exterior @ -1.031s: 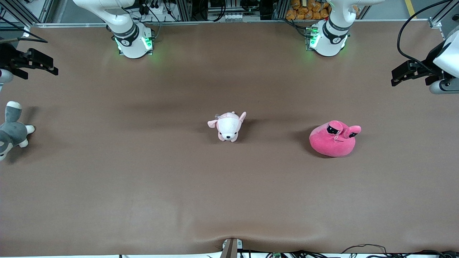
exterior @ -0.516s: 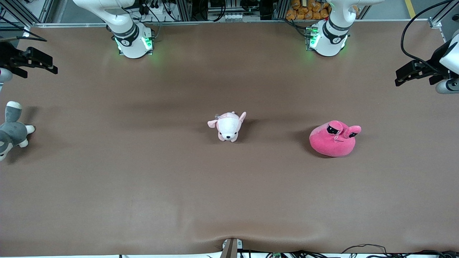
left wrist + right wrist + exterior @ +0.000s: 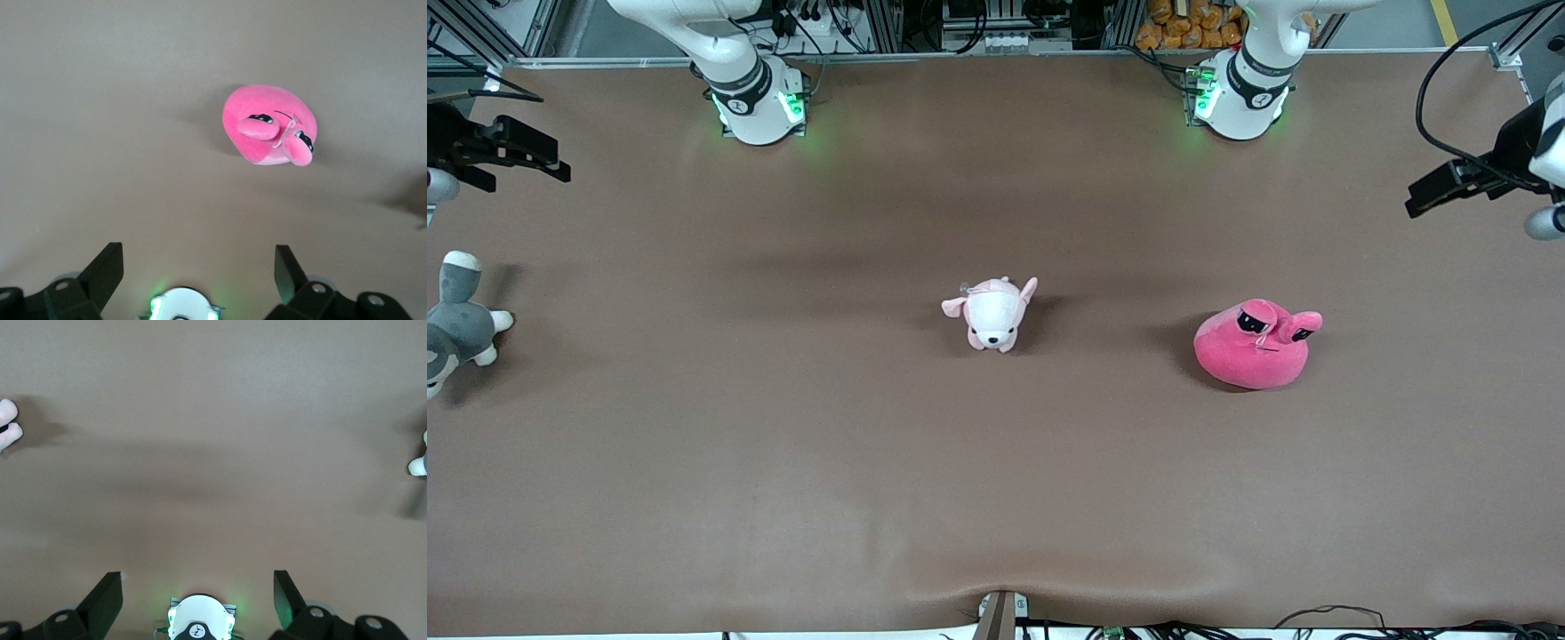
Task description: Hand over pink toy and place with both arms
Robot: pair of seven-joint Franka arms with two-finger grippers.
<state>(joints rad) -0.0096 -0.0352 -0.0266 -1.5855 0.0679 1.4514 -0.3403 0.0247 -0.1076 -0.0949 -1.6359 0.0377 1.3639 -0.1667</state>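
Surface: brown counter (image 3: 783, 462), matte, with racks and cabling along the top of the frame.

Item 1: pink toy (image 3: 1256, 344), right of centre in the front view, resting on the counter, untouched. Eye stalks lie toward its right side in the frame; the body is roundish, so no long axis is clear.

Item 2: left end effector (image 3: 1449, 187), upper right edge of frame, in the air with jaws released and nothing between them. The toy sits down-frame and inward from it. This arm is plainly the nearer one for the pickup.

Item 3: right end effector (image 3: 511, 151), upper left edge, also released and empty, waiting.

Other: pale dog plush (image 3: 993, 314), centre; grey plush (image 3: 454, 324), left edge.

Markings: a small emblem on each arm base, probably a maker's mark, unreadable. No legible writing.
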